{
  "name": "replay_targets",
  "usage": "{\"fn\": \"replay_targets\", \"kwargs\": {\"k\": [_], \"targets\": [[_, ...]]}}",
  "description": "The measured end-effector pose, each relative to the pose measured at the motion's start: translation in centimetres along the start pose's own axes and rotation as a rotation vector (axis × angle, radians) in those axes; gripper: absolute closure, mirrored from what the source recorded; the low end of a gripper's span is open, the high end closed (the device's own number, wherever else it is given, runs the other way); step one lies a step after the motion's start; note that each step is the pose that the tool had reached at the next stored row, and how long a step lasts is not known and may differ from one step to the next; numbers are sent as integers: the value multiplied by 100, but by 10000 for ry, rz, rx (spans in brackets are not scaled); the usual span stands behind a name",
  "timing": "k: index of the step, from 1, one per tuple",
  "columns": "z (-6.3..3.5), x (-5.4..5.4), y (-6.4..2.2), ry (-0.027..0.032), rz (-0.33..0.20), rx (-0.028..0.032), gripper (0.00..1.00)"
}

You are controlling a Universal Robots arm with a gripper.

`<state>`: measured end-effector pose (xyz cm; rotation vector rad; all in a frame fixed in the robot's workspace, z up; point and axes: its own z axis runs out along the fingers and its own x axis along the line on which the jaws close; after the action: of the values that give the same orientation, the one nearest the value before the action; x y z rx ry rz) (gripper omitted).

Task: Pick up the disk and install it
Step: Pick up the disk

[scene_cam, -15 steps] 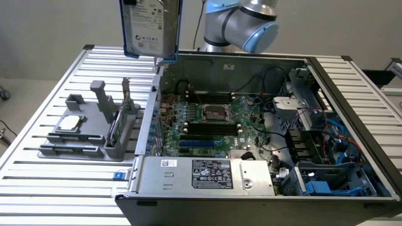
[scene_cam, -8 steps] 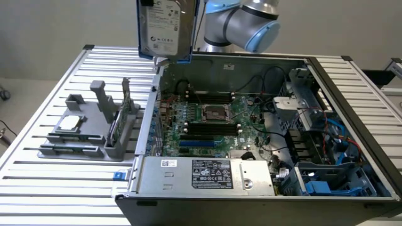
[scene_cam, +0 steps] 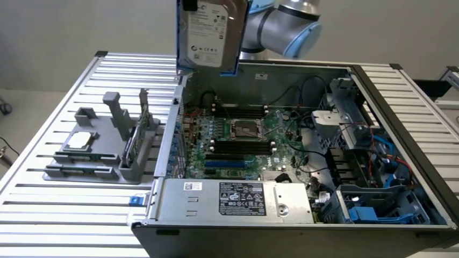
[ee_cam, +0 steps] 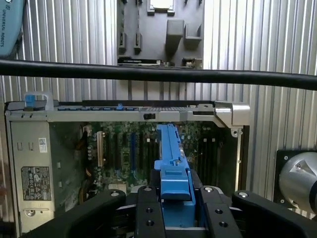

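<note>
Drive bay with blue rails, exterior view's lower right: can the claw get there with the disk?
Likely yes. The claw holds the disk high above the open case, and the drive bay lies uncovered from above; loose cables run close beside it.

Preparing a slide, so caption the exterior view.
The disk hangs upright above the open computer case; grey fixture alongside on the slatted table.

Exterior oblique overhead, wrist downward, sharing chassis (scene_cam: 287, 75)
</note>
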<state>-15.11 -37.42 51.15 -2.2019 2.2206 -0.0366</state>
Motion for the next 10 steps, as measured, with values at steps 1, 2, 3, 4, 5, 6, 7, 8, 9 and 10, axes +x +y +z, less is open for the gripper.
{"fn": "replay_targets", "kwargs": {"k": [1,2,3,4,5,6,7,8,9,10], "targets": [[1,22,-34,0,1,1,67],[3,44,-68,-1,-1,1,67],[3,65,-102,-1,0,0,67],[4,87,-136,0,0,1,67],[6,110,-174,-1,0,1,67],[6,131,-210,0,0,0,67],[8,151,-249,-1,1,1,67],[9,169,-288,-1,0,1,67],[10,186,-328,-1,0,1,67],[12,199,-367,-3,0,2,67]]}}
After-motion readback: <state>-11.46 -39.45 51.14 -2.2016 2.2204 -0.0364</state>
